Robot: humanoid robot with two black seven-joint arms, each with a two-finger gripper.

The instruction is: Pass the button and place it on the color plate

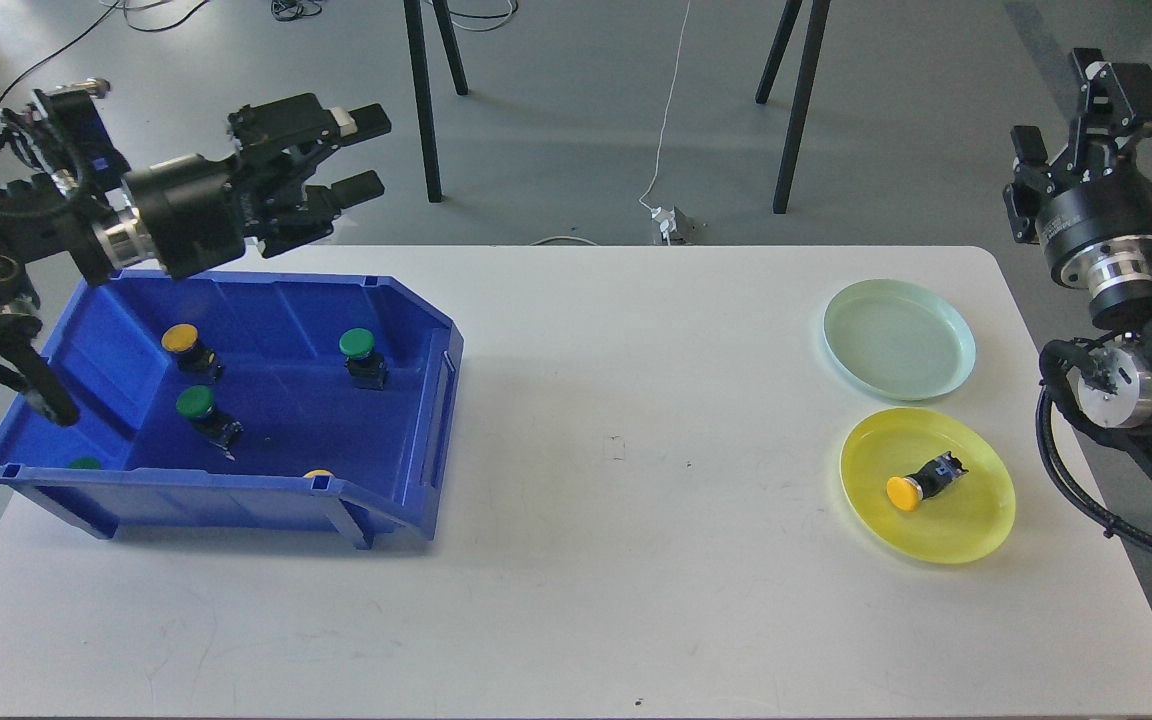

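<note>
Two hands, left hand (361, 152) and right hand (1086, 105), both released, empty; yellow button (921, 484) on yellow plate (976, 530).

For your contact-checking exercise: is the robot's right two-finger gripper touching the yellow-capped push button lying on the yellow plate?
Apart. The head view shows the right gripper raised above the table's far right edge, well clear of the yellow-capped push button on the yellow plate.

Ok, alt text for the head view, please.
A yellow button lies in the yellow plate beside an empty green plate. A blue bin holds more buttons, and both arms are raised, the left hand open above the bin.
</note>
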